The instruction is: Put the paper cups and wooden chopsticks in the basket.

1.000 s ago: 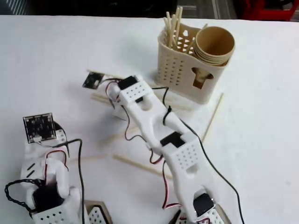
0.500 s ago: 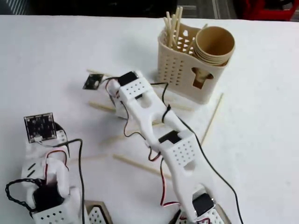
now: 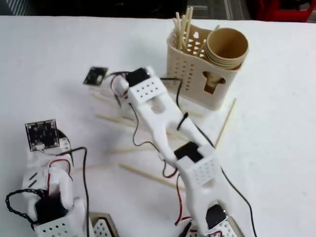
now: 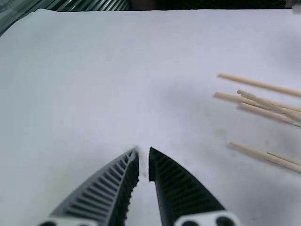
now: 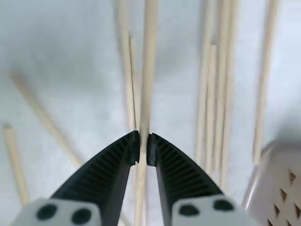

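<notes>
- Well, the left hand sits low over bare tabletop, at the near left edge. Its jaws are all but closed, with only a sliver of gap and nothing between them.
- Right of it, loose chopsticks lie flat and scattered on the tabletop, some between the two arms and some under the right arm.
- Further right, the right hand is closed on one chopstick, which runs straight out from between the jaws. Others lie roughly parallel on either side of it. I cannot tell whether the far end of the held one is off the tabletop.
- The basket stands just beyond that arm's wrist. A bundle of chopsticks is upright in its left compartment, and the stacked cups are in its right.
- A stray lies slantwise on the tabletop, in front of the basket, near its front right corner.
- Judging by this, the cups are done and the work is on the chopsticks, with one gripped and several left to gather.
- The next move calls for lifting the held one, tipping it upright and carrying it over the left compartment. It must clear the rim and the bundle before the hand lets go.
</notes>
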Tool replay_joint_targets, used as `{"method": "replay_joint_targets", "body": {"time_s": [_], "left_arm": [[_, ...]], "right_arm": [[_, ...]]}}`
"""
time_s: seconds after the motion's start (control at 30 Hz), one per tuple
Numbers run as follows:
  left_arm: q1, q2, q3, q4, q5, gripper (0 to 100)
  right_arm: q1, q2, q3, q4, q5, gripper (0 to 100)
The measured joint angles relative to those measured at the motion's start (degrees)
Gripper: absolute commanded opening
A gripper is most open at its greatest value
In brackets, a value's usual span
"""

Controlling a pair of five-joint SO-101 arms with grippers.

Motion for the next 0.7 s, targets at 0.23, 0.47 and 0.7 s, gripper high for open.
{"method": "replay_joint_targets", "body": {"time_s": [0.23,0.47,0.7], "left_arm": [[0.0,0.0,0.0,0.0,0.0,6],[0.0,0.0,0.0,0.0,0.0,6],[0.0,0.0,0.0,0.0,0.0,6]], "right_arm": [[0.0,-1.1,1.8,0.0,-0.5,1.8],[0.0,5.3,2.0,-2.8,-0.5,7.8],[0.0,6.0,2.0,-1.0,-0.5,21.3]]}}
